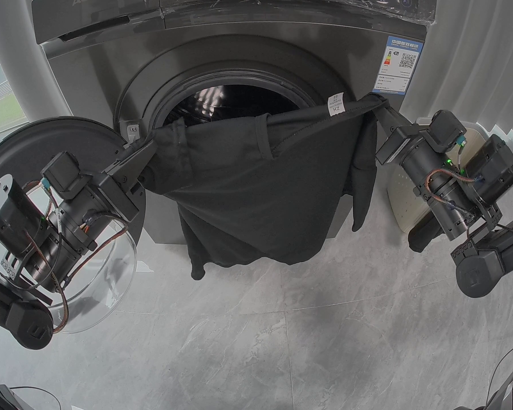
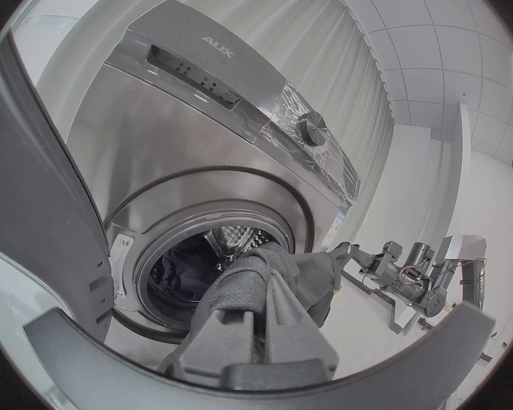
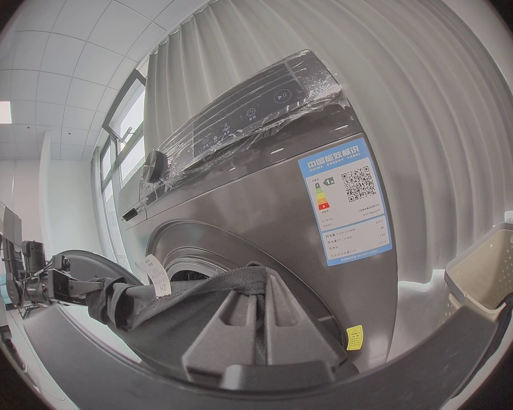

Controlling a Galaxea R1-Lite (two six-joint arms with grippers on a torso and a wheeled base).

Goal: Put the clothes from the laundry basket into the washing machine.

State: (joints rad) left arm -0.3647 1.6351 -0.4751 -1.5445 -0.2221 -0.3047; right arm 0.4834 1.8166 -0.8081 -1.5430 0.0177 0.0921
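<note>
Pinching one edge of the black garment (image 1: 256, 189), the left gripper (image 1: 147, 150) is clamped tight, the open door (image 1: 34, 143) just behind it. From there the cloth stretches across the mouth of the washing machine (image 1: 239, 46) to the right gripper (image 1: 382, 107), closed on the opposite edge. Beyond that gripper stands the laundry basket (image 1: 399, 203).

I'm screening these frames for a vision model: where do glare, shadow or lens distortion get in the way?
Head view: highlights glint inside the drum, and the black garment reads as a nearly flat dark mass. Left wrist view: fisheye bows the washing machine; corners go black. Right wrist view: same bowing on the curtain; the panel film glares.
</note>
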